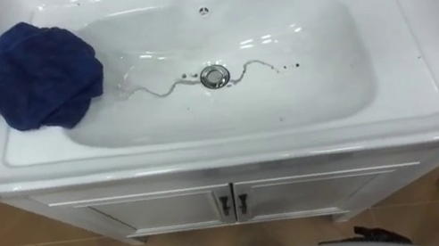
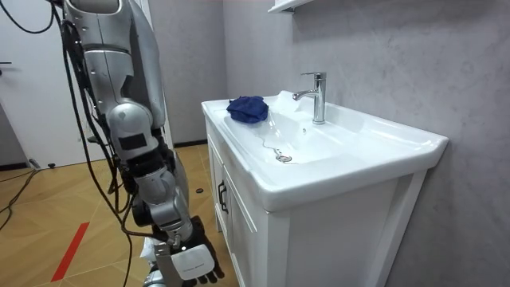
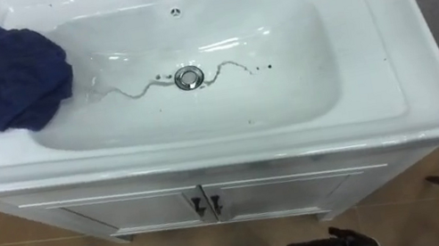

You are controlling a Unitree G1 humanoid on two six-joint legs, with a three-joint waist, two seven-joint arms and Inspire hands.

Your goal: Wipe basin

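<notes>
A white basin (image 1: 354, 117) sits on a white cabinet right in front of me. A crumpled dark blue cloth (image 1: 39, 75) lies on the basin's left rim and hangs partly over the bowl's edge. A thin wavy trail of grey-brown dirt runs across the bowl floor through the chrome drain (image 1: 214, 75), and a few dark specks (image 1: 286, 66) lie to its right. In the room view my right hand (image 2: 191, 263) hangs low beside my leg, fingers relaxed and holding nothing, well below the basin.
A chrome faucet (image 2: 316, 94) stands at the back middle of the basin. Below are two cabinet doors with dark handles (image 1: 233, 202). A grey wall rises behind the basin, and the floor is wooden.
</notes>
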